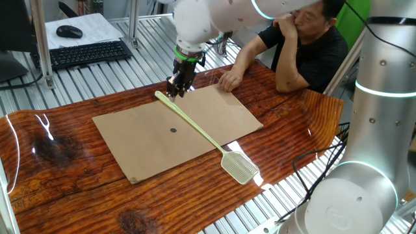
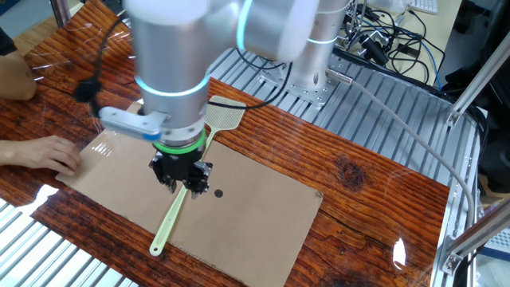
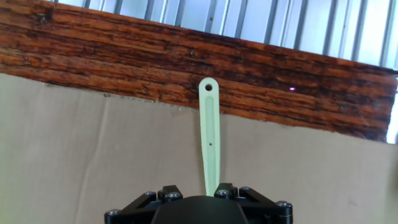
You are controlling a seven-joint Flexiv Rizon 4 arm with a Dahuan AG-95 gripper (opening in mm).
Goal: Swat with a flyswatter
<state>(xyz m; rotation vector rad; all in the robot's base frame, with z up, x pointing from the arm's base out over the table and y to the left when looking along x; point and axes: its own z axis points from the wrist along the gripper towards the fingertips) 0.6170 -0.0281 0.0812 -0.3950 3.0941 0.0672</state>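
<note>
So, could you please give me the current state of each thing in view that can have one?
flyswatter: lying flat across the cardboard sheet, mesh head off its edge on the wood, not lifted.
gripper: low over the handle; partly open.
cardboard sheet: flat on the table, a small dark spot near its middle.
man's hand: resting at the cardboard's edge.
table: carrying the sheet.
</note>
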